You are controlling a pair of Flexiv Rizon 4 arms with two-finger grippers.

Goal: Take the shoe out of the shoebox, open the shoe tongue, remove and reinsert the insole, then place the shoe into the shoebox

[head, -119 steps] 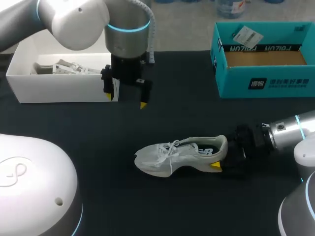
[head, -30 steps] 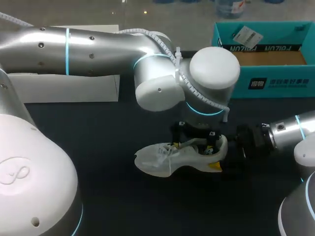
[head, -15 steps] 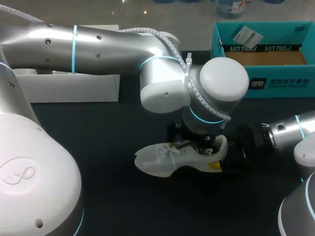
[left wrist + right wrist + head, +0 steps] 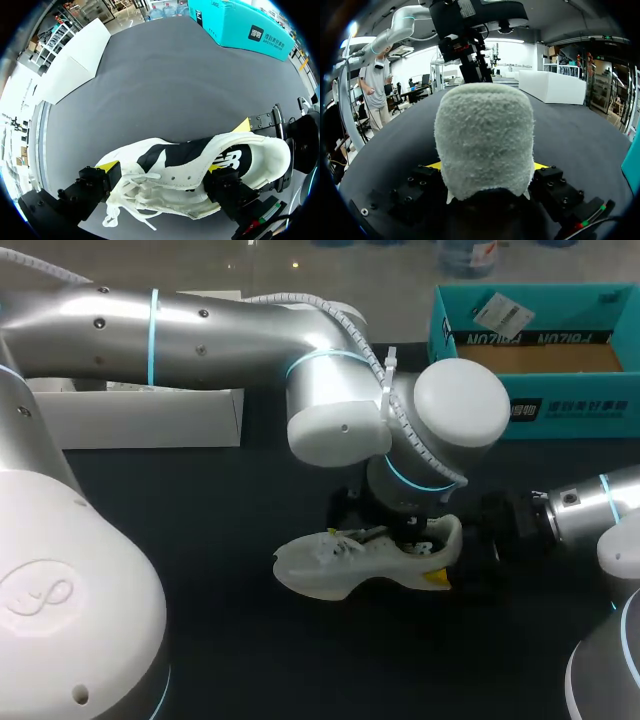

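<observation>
A white sneaker (image 4: 330,565) stands on its sole on the black table, toe to the left. My right gripper (image 4: 455,550) is shut on its heel; in the right wrist view the fuzzy heel (image 4: 485,135) fills the gap between the yellow tips of the right gripper (image 4: 486,167). My left arm reaches across from the left, and its left gripper (image 4: 385,530) hangs over the shoe's opening, mostly hidden by the wrist. In the left wrist view the left gripper (image 4: 161,170) is open and straddles the shoe (image 4: 200,165) at the laces (image 4: 135,195).
A teal shoebox (image 4: 540,410) stands open at the back right, also seen from the left wrist (image 4: 240,30). A white box (image 4: 140,420) sits at the back left, partly hidden behind my left arm.
My left arm has swung from beside the white box over to the shoe, and in the last second its wrist has shifted slightly right and settled lower. The right arm and shoe have kept still.
</observation>
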